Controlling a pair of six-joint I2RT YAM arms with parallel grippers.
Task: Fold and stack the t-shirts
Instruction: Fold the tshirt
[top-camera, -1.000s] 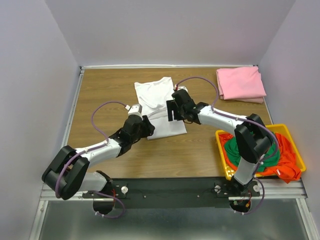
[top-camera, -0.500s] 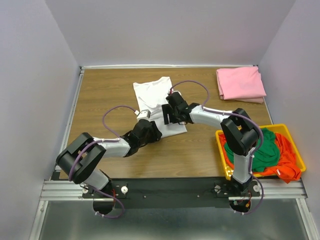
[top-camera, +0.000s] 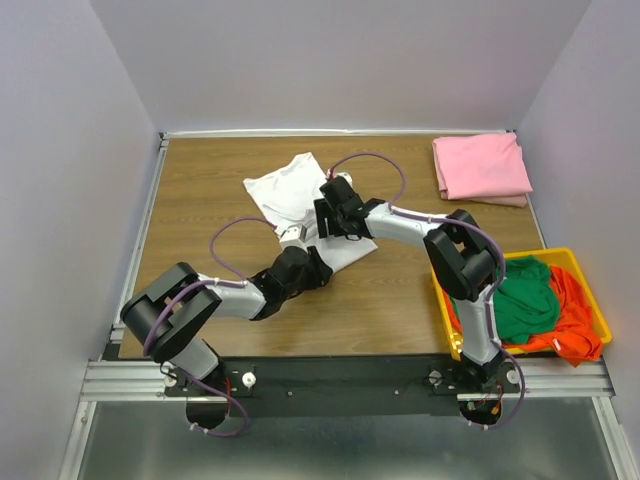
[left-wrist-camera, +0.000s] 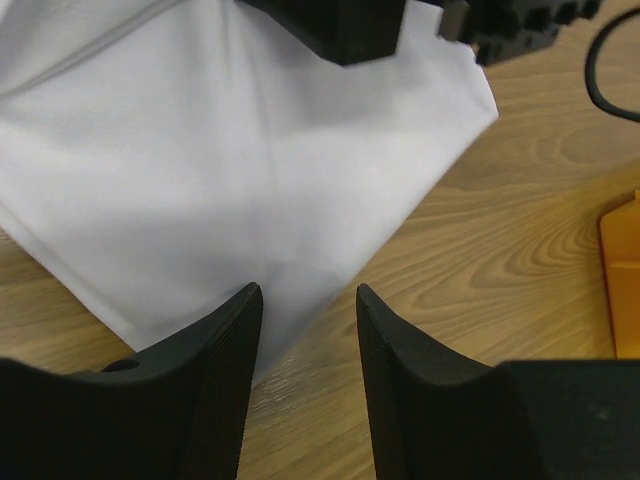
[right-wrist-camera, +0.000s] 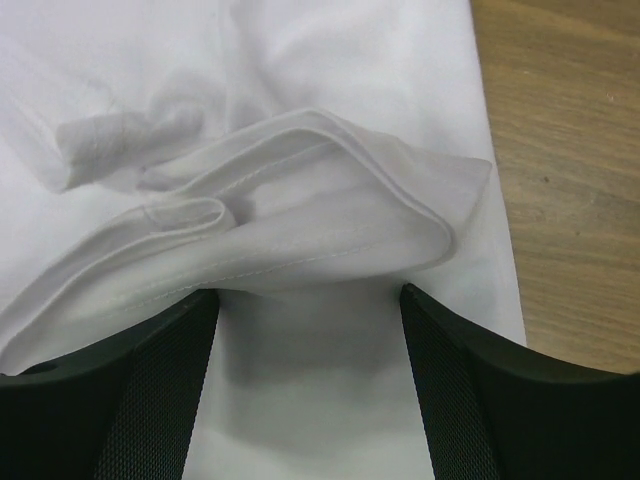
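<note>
A white t-shirt (top-camera: 285, 190) lies crumpled and skewed on the wooden table, its near corner by my left gripper. My left gripper (top-camera: 312, 268) is open and low at that corner. In the left wrist view the shirt's edge (left-wrist-camera: 230, 170) reaches between my fingertips (left-wrist-camera: 308, 300). My right gripper (top-camera: 326, 216) is open and rests on the shirt's middle. In the right wrist view its wide-spread fingers (right-wrist-camera: 310, 310) stand over flat cloth, with a bunched fold (right-wrist-camera: 300, 190) just ahead. A folded pink t-shirt (top-camera: 482, 167) lies at the far right.
A yellow basket (top-camera: 560, 256) at the near right holds a green t-shirt (top-camera: 522, 300) and an orange one (top-camera: 578, 315). Its edge shows in the left wrist view (left-wrist-camera: 622, 280). Purple cables loop above both arms. Walls enclose the table (top-camera: 200, 170) on three sides.
The white shirt has been dragged and turned leftward and is more crumpled. My right gripper moved left with it. My left gripper drew in toward the shirt's near corner.
</note>
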